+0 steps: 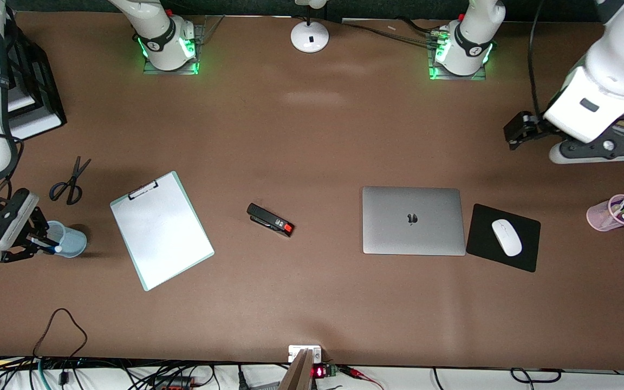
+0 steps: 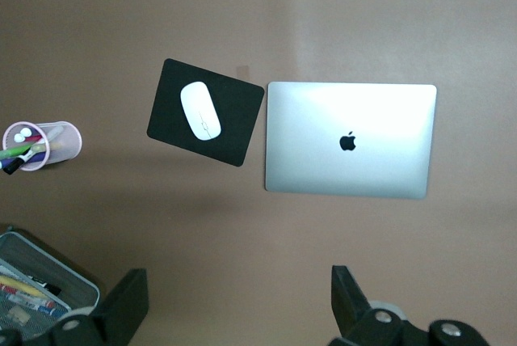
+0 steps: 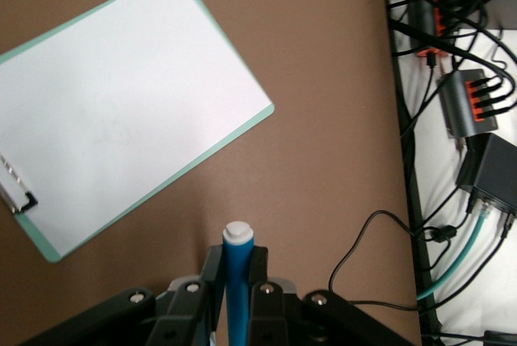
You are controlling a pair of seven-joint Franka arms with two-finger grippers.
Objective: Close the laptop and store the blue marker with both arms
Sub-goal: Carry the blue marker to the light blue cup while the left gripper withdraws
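The silver-grey laptop [image 1: 412,219] lies closed on the table with its dark apple logo up; it also shows in the left wrist view [image 2: 347,140]. My right gripper [image 1: 19,241] is at the right arm's end of the table, shut on the blue marker [image 1: 49,245]. The marker's white tip is well above the rim of a light-blue cup [image 1: 72,240]. In the right wrist view the marker [image 3: 238,277] stands between the shut fingers of the right gripper [image 3: 236,269]. My left gripper [image 1: 515,132] is open and empty, up over bare table toward the left arm's end; its fingers [image 2: 129,297] stand wide apart.
A clipboard [image 1: 160,235], a black stapler [image 1: 270,219] and scissors [image 1: 68,184] lie on the table. A black mouse pad [image 1: 528,254] with a white mouse [image 1: 506,236] sits beside the laptop. A pink pen cup [image 1: 602,216] and a grey pencil case [image 2: 77,289] are at the left arm's end.
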